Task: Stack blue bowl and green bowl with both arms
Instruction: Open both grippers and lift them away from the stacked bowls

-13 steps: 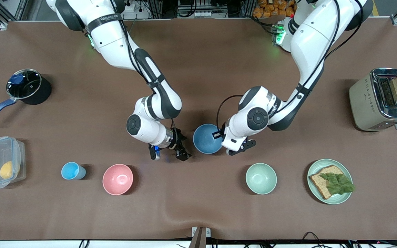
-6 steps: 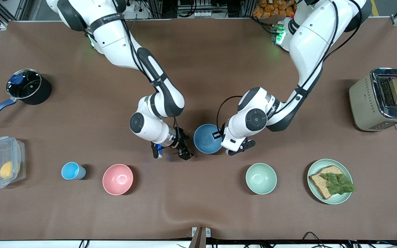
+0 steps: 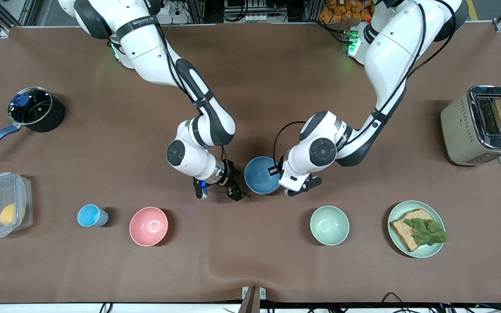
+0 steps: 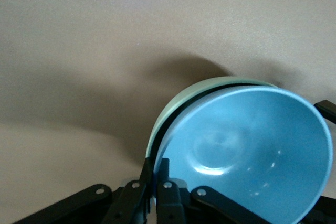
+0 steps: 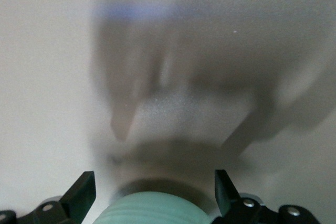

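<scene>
Left hand [image 3: 286,188]: clamps blue bowl [image 3: 262,175] rim.
Green bowl [image 4: 181,99]: beneath it (left wrist view only).
Right hand [image 3: 219,194]: open, empty, beside the bowls.

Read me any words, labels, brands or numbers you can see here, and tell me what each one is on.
Black band on the white right arm: white lettering, too small to read.
Grey wrist section of the white left arm: pale lettering, too small to read.
No other readable text shows.
</scene>
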Controlling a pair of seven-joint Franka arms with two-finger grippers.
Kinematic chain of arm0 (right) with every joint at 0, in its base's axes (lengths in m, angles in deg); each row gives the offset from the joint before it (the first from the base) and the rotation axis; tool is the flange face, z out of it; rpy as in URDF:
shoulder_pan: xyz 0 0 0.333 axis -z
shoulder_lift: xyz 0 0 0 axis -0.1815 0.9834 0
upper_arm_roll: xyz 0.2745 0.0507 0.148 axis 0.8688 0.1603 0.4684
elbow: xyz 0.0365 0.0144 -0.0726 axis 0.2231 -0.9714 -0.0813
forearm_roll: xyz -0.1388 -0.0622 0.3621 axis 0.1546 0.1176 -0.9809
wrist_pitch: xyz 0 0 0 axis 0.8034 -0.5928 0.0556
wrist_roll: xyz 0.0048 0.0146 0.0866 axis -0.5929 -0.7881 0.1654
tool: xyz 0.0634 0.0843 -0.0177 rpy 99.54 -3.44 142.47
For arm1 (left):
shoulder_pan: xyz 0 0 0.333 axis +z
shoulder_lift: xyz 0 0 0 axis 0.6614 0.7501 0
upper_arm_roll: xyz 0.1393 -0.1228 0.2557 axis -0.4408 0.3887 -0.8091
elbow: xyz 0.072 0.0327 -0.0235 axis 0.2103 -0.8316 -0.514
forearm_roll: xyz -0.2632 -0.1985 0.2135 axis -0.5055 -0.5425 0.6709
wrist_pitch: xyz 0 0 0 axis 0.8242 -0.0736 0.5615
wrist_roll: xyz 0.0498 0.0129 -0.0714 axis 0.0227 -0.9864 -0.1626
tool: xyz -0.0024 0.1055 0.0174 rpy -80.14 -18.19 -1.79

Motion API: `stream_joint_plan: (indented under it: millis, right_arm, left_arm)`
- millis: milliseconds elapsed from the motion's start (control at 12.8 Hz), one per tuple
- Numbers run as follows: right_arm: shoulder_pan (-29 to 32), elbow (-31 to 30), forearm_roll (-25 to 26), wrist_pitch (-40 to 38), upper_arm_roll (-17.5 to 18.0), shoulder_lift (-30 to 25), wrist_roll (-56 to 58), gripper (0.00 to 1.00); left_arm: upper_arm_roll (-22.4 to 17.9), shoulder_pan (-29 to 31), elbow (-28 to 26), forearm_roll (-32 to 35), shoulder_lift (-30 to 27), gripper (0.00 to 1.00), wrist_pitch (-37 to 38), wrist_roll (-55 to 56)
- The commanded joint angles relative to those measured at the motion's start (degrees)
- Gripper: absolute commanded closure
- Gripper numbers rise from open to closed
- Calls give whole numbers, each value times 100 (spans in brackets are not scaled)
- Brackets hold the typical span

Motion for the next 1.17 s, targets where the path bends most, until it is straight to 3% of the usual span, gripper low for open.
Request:
stream_joint_plan:
  millis: [0, 391, 625, 938, 1094]
  right_arm:
    - [-77, 116, -143, 64, -41, 77, -57, 0]
    - [-7, 116, -82, 38, -41, 60, 48, 0]
    - [309, 116, -64, -163, -42, -28, 223, 0]
    - [696, 194, -29, -1155, -85, -309, 646, 0]
    - [828, 335, 50, -1971, -365, -440, 777, 0]
  left_arm:
    - [-29, -55, 86, 130, 66, 0, -75, 73]
    - [-20, 68, 130, 139, -223, 0, -22, 82]
    - [-47, 234, 113, 139, -828, 0, 320, 47]
    - [-47, 875, 104, 357, -1821, 0, 1337, -680]
    - [-47, 1270, 104, 411, -2392, 0, 2102, -1470]
